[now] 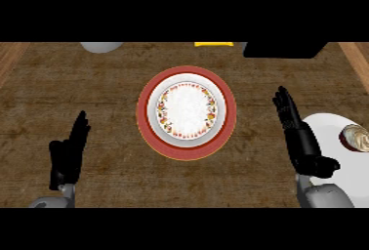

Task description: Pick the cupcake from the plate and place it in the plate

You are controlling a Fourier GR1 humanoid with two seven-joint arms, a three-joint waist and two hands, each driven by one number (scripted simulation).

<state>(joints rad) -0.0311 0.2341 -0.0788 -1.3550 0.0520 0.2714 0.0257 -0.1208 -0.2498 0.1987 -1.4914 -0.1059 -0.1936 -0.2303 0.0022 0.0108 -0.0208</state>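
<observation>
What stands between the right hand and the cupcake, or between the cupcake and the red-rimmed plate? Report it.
Nothing visible blocks either path. The right hand is open just left of the cupcake on the white plate. Only bare counter and that hand lie between it and the red-rimmed plate.

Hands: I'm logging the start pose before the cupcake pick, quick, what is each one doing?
Left hand: open, fingers straight, holding nothing.
Right hand: open, fingers straight, holding nothing, beside the white plate with the cupcake.

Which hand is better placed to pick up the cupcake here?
The right hand. It shows open beside the white plate that holds the cupcake at the view's right edge. The left hand is open far across, beyond the red-rimmed plate.
</observation>
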